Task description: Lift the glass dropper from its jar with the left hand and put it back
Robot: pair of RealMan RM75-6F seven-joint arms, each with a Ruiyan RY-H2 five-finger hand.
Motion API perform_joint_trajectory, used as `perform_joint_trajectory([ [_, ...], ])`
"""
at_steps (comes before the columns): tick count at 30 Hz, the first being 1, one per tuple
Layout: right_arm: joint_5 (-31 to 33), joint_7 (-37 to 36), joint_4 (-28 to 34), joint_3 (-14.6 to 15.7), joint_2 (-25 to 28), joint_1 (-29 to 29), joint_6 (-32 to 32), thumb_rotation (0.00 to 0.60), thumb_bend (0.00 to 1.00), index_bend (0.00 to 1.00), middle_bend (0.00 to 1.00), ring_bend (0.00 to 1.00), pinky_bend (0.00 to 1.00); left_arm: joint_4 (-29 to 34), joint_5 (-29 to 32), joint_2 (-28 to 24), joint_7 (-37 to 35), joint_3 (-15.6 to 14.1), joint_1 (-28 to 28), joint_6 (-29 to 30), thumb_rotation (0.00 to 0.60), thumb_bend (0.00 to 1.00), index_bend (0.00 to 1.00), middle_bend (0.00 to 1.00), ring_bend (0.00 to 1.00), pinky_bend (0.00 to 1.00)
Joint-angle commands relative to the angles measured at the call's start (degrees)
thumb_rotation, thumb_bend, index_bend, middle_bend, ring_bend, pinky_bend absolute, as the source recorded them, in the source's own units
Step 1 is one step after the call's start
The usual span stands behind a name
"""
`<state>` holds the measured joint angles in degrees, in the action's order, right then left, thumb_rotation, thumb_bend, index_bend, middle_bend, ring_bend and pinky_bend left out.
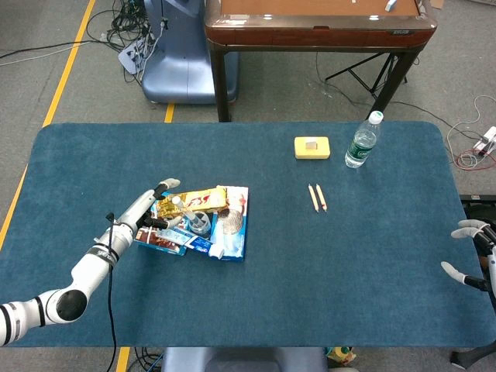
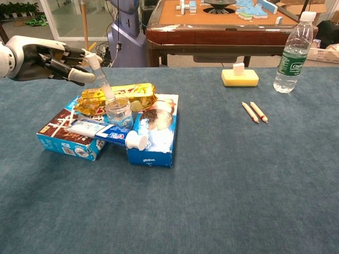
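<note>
The glass dropper (image 2: 101, 80) leaned in its jar (image 2: 118, 112), tip inside, bulb tilted toward ten o'clock. The jar stood among snack boxes (image 2: 153, 129) and a toothpaste tube (image 2: 108, 134) on the blue table (image 2: 238, 185). The left hand (image 2: 50, 58), at nine o'clock of the bulb, sat just beside it, fingers apart; contact could not be told. The right hand (image 1: 474, 252) hung unclenched at the table's three o'clock edge, holding nothing.
</note>
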<state>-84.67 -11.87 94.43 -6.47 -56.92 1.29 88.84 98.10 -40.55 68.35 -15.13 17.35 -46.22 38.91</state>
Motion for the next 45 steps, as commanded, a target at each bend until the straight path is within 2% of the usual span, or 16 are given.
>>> perform_joint_trajectory([
  [1, 0.0, 0.0, 0.0, 0.0, 0.0, 0.0, 0.0, 0.600, 0.07, 0.44, 0.32, 0.21, 0.29, 1.0, -1.1, -0.8, 1.0, -0.3, 0.8, 2.1, 0.600, 0.30, 0.07, 0.00, 0.00, 0.09],
  [9, -0.2, 0.3, 0.0, 0.2, -0.2, 0.1, -0.3, 0.600, 0.07, 0.44, 0.32, 0.21, 0.29, 3.9, -9.3, -3.2, 6.2, -2.6, 5.6, 13.1, 0.600, 0.30, 0.07, 0.00, 0.00, 0.08],
  [17, -0.3, 1.6, -0.1, 0.5, -0.8, 0.4, -0.9, 0.600, 0.07, 0.44, 0.32, 0.21, 0.29, 6.3, -18.1, -7.2, 7.3, -4.8, 11.4, 20.7, 0.600, 0.30, 0.08, 0.00, 0.00, 0.06],
  [28, -0.2, 4.5, -0.3, 1.0, -2.2, 1.0, -2.1, 0.600, 0.07, 0.44, 0.32, 0.21, 0.29, 4.7, -31.6, -10.3, 15.1, -11.0, 20.7, 34.4, 0.600, 0.30, 0.12, 0.00, 0.00, 0.04],
  [37, -0.3, 6.9, -0.4, 1.3, -3.2, 1.2, -2.4, 0.600, 0.07, 0.44, 0.32, 0.21, 0.29, 7.6, -36.8, -12.4, 26.1, -16.0, 28.5, 43.8, 0.600, 0.30, 0.16, 0.00, 0.00, 0.04],
  [45, 0.0, 9.0, -0.7, 1.5, -4.1, 1.5, -2.8, 0.600, 0.07, 0.44, 0.32, 0.21, 0.29, 8.5, -42.3, -10.0, 31.6, -20.2, 34.9, 49.7, 0.600, 0.30, 0.23, 0.00, 0.00, 0.04],
])
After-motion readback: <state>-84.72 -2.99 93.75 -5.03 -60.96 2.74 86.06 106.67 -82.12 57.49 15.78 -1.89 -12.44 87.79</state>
